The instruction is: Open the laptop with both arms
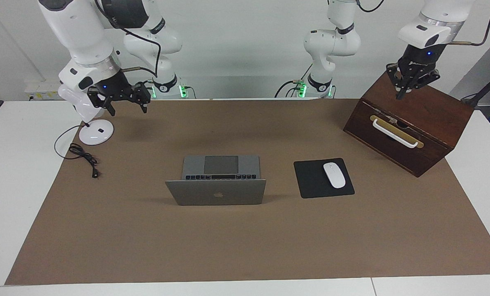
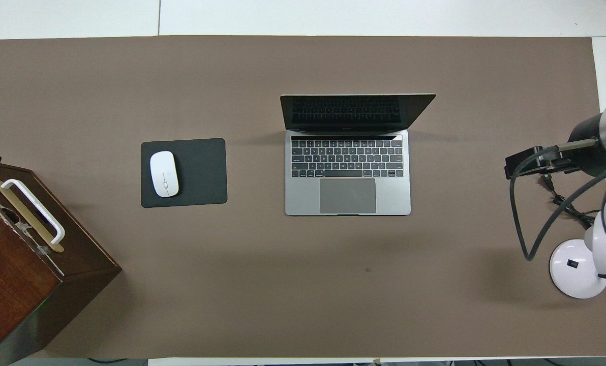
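The laptop (image 1: 216, 181) is sitting open – task seemingly done – as the right gripper (image 1: 121, 98), fingers spread, and the left gripper (image 1: 409, 82) (closed and empty) are hanging clear.

A plain white wall (image 1: 245, 49) closes the room at the robots' end. The white counter (image 1: 19, 164) is covered almost wholly by a brown mat (image 1: 245, 238), leaving bare white strips along its edges. Light is soft and even, casting faint shadows on the mat. A seam (image 2: 159, 18) divides the counter's white edge.
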`<state>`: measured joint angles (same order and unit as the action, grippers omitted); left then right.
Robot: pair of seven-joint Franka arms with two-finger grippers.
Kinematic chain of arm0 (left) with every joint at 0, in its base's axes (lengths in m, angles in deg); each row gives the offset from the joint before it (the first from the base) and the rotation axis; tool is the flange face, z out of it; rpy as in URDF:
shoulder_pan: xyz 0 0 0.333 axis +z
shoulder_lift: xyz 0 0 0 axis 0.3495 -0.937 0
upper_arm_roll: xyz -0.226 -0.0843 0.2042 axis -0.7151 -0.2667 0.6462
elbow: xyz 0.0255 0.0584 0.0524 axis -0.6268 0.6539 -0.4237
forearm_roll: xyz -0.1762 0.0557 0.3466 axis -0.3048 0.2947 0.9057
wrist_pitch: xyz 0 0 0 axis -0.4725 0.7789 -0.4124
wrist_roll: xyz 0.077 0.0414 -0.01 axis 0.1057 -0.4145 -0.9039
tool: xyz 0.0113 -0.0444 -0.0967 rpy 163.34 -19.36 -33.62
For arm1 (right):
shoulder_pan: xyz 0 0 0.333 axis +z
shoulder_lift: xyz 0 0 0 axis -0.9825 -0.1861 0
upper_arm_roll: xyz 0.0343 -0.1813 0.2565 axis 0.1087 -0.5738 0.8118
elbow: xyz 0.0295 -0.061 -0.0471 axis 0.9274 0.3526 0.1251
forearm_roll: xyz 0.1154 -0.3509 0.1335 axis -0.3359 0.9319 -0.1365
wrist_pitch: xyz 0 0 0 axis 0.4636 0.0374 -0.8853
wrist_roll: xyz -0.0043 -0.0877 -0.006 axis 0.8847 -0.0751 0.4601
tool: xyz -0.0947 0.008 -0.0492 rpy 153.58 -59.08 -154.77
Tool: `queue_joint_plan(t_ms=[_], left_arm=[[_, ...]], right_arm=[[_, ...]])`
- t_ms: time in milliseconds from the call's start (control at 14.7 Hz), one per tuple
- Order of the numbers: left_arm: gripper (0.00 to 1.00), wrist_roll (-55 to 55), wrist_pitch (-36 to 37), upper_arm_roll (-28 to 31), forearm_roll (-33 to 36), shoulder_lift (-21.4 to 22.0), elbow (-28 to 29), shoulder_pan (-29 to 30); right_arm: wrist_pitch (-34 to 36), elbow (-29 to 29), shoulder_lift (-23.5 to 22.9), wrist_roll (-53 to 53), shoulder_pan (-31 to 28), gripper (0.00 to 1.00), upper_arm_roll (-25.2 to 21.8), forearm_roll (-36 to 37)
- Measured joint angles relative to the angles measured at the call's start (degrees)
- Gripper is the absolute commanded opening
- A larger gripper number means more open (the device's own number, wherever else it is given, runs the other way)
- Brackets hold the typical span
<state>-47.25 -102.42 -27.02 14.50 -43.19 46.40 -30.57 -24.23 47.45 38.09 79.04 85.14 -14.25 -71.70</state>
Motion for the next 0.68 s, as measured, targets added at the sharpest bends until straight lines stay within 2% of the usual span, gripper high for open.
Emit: queue_joint_plan(t_ms=[613, 681], left_arm=[[0.0, 1.15, 0.74, -0.38, 0.68, 0.92, -0.03, 1.41], [0.5, 1.17, 0.75, -0.37, 0.68, 1.01, 0.12, 1.46]], right_arm=[[-0.03, 0.02, 1.16, -0.15, -0.22, 1.0, -0.29, 0.0], [-0.03, 0.02, 1.16, -0.15, -0.22, 1.0, -0.29, 0.0]])
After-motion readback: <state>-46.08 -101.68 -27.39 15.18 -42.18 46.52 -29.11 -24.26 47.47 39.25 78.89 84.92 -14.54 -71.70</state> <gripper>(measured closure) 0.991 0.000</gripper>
